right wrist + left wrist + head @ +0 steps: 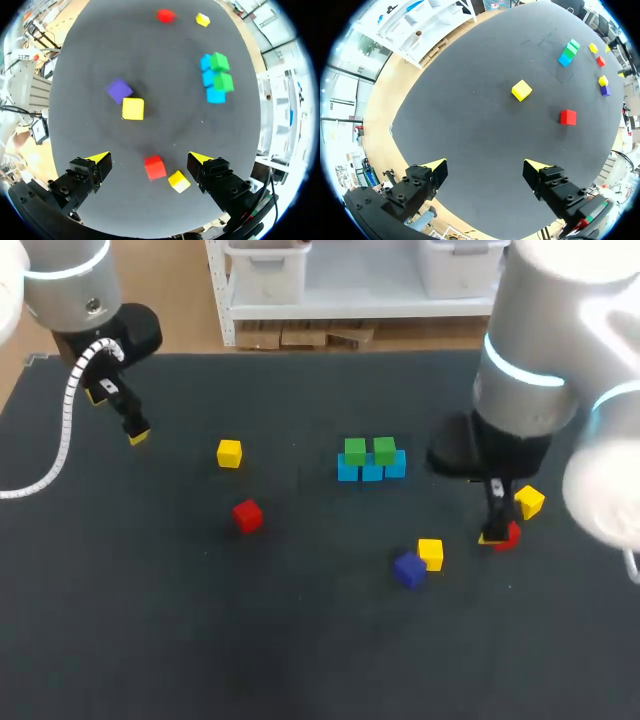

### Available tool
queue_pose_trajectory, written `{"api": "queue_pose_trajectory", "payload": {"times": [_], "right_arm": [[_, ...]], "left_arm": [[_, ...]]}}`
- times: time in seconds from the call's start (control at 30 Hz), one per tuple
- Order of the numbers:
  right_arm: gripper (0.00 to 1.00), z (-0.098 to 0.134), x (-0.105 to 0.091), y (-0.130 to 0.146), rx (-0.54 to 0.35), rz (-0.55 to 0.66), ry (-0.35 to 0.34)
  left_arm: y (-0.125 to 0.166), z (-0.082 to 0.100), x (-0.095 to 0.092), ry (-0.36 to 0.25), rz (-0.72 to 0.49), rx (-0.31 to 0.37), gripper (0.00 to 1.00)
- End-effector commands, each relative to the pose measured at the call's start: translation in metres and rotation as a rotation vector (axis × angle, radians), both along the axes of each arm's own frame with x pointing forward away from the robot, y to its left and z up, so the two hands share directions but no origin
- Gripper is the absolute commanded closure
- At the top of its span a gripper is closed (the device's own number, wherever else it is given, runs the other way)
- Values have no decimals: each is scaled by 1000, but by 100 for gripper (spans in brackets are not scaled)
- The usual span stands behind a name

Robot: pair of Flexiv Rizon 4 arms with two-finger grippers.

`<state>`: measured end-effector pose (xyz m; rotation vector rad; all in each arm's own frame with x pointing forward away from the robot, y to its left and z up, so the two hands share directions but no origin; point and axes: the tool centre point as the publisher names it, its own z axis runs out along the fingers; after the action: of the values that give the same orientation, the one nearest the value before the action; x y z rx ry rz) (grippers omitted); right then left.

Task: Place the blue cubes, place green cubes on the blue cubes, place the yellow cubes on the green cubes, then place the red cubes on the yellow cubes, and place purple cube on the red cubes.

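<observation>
My right pincer (pixel 149 159) hangs released and empty over the worktop (pixel 200 640), straddling a red cube (pixel 155 167) and a yellow cube (pixel 178 181) that lie just beside each other. My left pincer (pixel 486 165), also spread and empty, hangs well apart at the far left, I judge to leave the middle free. The blue row (pixel 371 470) carries two green cubes (pixel 355 451), so I take yellow as due next and the purple cube (pixel 408 569) last.

Bright, even overhead light, faint soft shadows beside the cubes (pixel 229 453), matte dark table (pixel 300 640)
</observation>
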<state>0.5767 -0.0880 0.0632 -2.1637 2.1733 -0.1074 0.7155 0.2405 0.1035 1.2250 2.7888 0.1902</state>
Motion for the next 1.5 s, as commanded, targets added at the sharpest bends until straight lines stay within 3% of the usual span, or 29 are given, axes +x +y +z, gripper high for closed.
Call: {"api": "queue_pose_trajectory", "payload": {"times": [0.03,0.53,1.4,1.47,1.5], "right_arm": [[0,-6,-11,5,4,22,-61],[0,-32,-24,31,79,23,-12],[0,-70,6,49,75,27,33],[13,-72,7,49,73,28,34],[32,-72,7,50,72,29,35]], "left_arm": [[0,1,0,2,1,2,0],[0,1,0,2,1,2,0],[0,1,0,2,1,2,0],[0,1,0,2,1,2,0],[0,1,0,2,1,2,0]]}}
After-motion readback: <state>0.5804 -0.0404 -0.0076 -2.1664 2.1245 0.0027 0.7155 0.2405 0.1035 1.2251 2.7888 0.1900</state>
